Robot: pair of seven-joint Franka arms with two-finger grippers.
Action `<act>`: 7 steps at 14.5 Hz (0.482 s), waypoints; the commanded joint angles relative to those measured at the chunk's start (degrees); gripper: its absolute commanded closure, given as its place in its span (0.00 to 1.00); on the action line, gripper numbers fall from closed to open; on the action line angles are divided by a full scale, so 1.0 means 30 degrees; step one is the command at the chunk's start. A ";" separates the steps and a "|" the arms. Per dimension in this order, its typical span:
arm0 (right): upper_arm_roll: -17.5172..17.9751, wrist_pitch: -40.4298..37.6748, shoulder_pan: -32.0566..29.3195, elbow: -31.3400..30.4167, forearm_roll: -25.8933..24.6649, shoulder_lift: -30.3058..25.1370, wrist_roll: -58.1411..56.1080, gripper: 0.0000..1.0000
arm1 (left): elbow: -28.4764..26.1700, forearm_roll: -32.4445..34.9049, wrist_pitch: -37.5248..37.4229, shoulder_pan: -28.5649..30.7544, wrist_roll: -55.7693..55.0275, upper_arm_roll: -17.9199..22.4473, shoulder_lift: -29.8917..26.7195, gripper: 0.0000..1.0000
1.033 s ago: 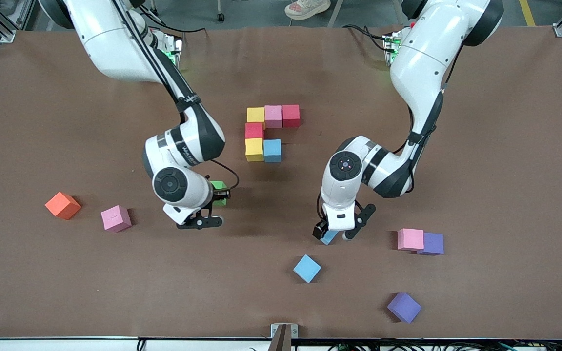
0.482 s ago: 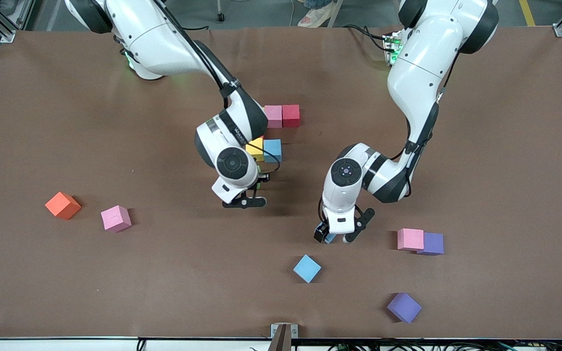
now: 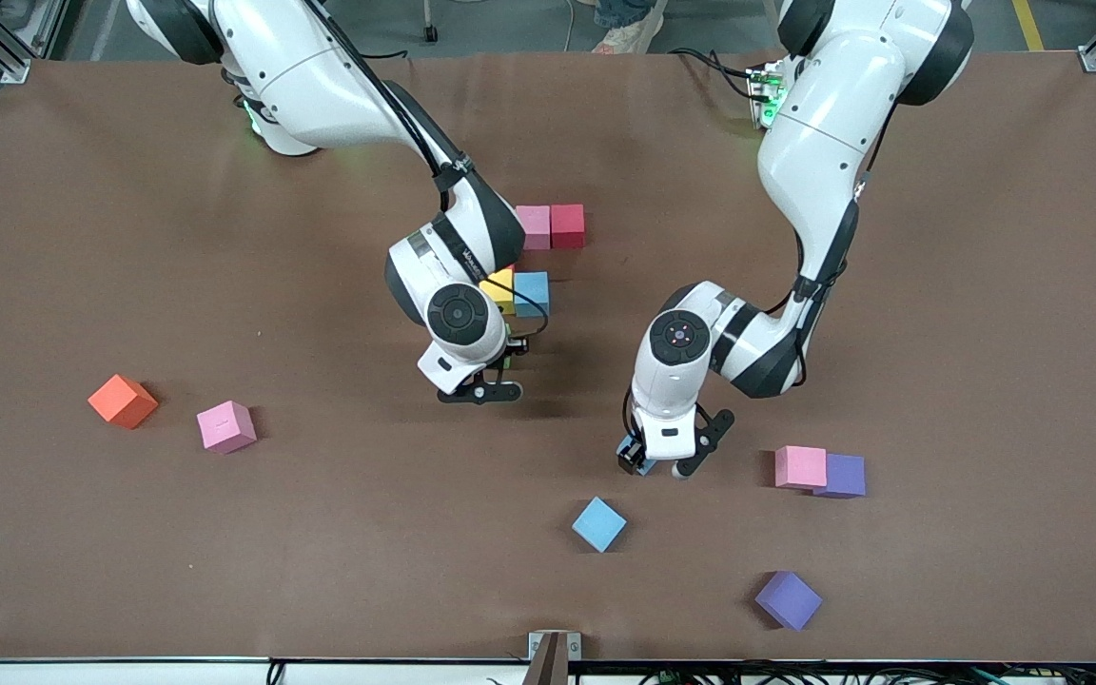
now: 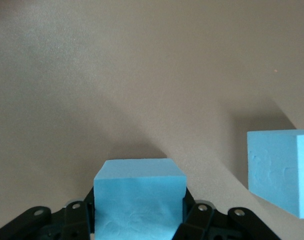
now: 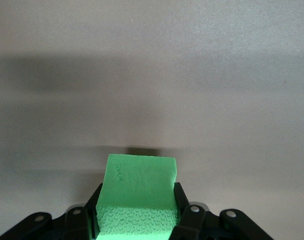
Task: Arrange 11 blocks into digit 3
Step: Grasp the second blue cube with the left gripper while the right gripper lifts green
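The part-built digit 3 shows a pink block [image 3: 533,226], a red block [image 3: 567,225], a yellow block [image 3: 499,288] and a light blue block [image 3: 531,293]; the right arm hides the rest. My right gripper [image 3: 508,354] hangs beside the yellow block, shut on the green block [image 5: 139,197]. My left gripper [image 3: 645,463] is down at the table, shut on a light blue block [image 4: 139,200]. A second light blue block [image 3: 598,523] lies nearer the front camera.
An orange cube [image 3: 122,401] and a pink block [image 3: 225,425] lie toward the right arm's end. A pink block [image 3: 800,466] touches a purple block [image 3: 843,475] toward the left arm's end. Another purple block [image 3: 788,599] sits near the front edge.
The right arm has carried the green block from mid-table up to the figure. My left gripper has closed on the light blue block.
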 commanded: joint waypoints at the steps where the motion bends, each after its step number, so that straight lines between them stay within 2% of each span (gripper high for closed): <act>1: -0.0079 0.0275 0.0081 -0.0620 0.0357 -0.0169 -0.0338 0.57 | -0.0003 0.0102 0.0149 0.0117 0.0032 -0.0011 -0.0423 0.79; 3: -0.0079 0.0217 0.0081 -0.0768 0.0327 -0.0198 -0.0719 0.57 | -0.0119 0.0072 -0.0171 0.0146 -0.0086 -0.0069 -0.0804 0.79; 7: -0.0079 0.0304 0.0314 -0.1266 0.0386 -0.0286 -0.0661 0.57 | -0.0091 -0.0221 -0.2335 -0.0029 -0.0758 -0.0187 -0.1625 0.79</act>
